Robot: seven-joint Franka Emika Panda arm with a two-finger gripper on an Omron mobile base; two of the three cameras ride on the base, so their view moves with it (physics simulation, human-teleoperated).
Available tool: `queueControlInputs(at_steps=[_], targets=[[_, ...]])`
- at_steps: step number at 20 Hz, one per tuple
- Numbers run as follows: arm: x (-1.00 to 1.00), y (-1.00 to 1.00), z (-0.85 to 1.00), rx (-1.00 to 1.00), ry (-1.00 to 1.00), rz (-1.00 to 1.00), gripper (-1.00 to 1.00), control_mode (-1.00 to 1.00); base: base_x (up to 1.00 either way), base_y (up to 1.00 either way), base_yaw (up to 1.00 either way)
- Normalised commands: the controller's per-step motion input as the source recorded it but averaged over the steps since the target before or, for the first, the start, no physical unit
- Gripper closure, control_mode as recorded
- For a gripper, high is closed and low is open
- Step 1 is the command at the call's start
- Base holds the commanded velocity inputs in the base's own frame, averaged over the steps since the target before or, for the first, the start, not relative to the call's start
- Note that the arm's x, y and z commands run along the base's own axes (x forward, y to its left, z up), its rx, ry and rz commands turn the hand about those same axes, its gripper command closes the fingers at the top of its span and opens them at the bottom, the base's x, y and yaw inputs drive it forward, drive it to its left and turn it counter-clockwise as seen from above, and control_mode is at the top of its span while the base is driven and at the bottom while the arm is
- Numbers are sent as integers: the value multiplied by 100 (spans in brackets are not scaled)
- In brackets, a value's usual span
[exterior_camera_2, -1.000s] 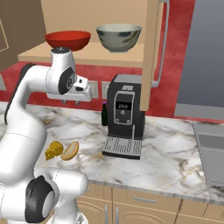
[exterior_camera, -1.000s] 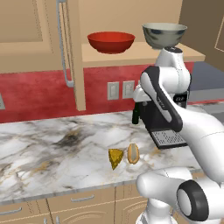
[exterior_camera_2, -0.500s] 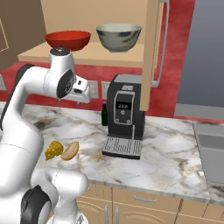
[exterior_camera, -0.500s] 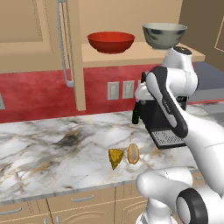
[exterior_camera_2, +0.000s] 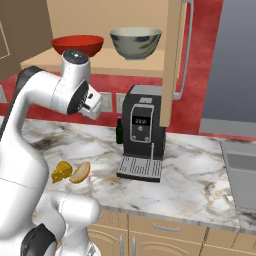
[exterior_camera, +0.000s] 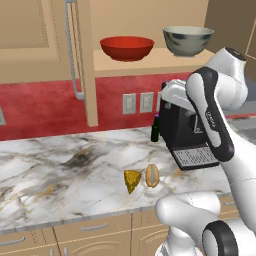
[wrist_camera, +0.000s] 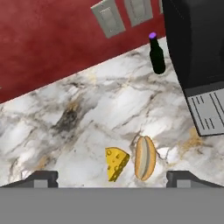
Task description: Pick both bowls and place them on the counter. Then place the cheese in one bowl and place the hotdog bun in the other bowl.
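Note:
On the tan shelf stand the wide red bowl (exterior_camera: 127, 48) (exterior_camera_2: 77, 45) and, to its right, the deeper grey-green bowl (exterior_camera: 188, 40) (exterior_camera_2: 135, 43). Below them, the yellow cheese wedge (exterior_camera: 132, 180) (exterior_camera_2: 61, 171) (wrist_camera: 116, 162) and the tan hotdog bun (exterior_camera: 152, 176) (exterior_camera_2: 80, 172) (wrist_camera: 145, 157) lie side by side near the front edge of the marble counter (exterior_camera: 60, 175) (exterior_camera_2: 200, 175) (wrist_camera: 87, 109). My gripper (wrist_camera: 112, 179) hangs open and empty well above the cheese and bun, below shelf height, tilted down toward the counter. Its white hand (exterior_camera: 172, 96) (exterior_camera_2: 94, 103) sits in front of the coffee machine.
A black coffee machine (exterior_camera: 185, 130) (exterior_camera_2: 142, 132) (wrist_camera: 197, 52) stands on the counter under the shelf, with a dark bottle (exterior_camera: 155, 131) (exterior_camera_2: 119, 131) (wrist_camera: 156, 54) at its left. A cabinet door edge with a long handle (exterior_camera: 75, 55) borders the shelf. A sink (exterior_camera_2: 242, 175) lies far right.
The arm's upper links have swung to the right and a little up in the left base view. The hand has shifted the same way. Bowls, cheese and bun stay put.

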Motion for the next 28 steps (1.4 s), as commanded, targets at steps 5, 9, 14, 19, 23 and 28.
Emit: queueControlInputs(at_steps=[5,9,14,19,23,28], targets=[[-13,2,49,23,0,-26,-100,-100,0,0,0],[-6,5,47,21,0,-27,-100,-100,0,0,0],[1,10,44,19,0,-25,-100,-100,0,0,0],[21,13,33,20,4,-18,-100,-100,0,0,0],[33,18,30,18,0,-8,-100,-100,0,0,0],[59,26,18,4,-3,-4,-100,-100,0,0,0]])
